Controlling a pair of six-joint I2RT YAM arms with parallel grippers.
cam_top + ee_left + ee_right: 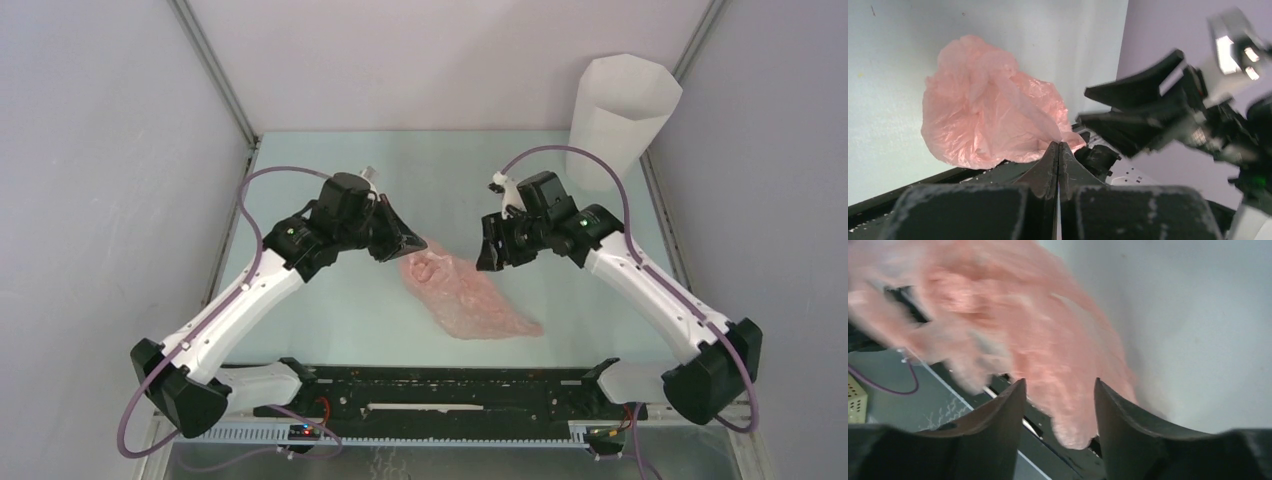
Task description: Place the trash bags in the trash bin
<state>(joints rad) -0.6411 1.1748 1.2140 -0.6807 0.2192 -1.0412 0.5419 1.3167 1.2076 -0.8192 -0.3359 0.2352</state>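
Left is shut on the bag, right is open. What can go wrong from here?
1. The left fingers seem to pinch only a thin corner of the trash bag; the film could slip out while it hangs.
2. The trash bin stands in the far right corner, beyond the open right fingers; carrying the bag across may crowd that arm.

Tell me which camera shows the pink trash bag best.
Top external: nearly the whole trash bag shows sharp, hanging above the table. Left wrist shows nearly all of it too, close and sharp, running to the left gripper's shut jaws. Right wrist shows it as a pink blur beyond open jaws.
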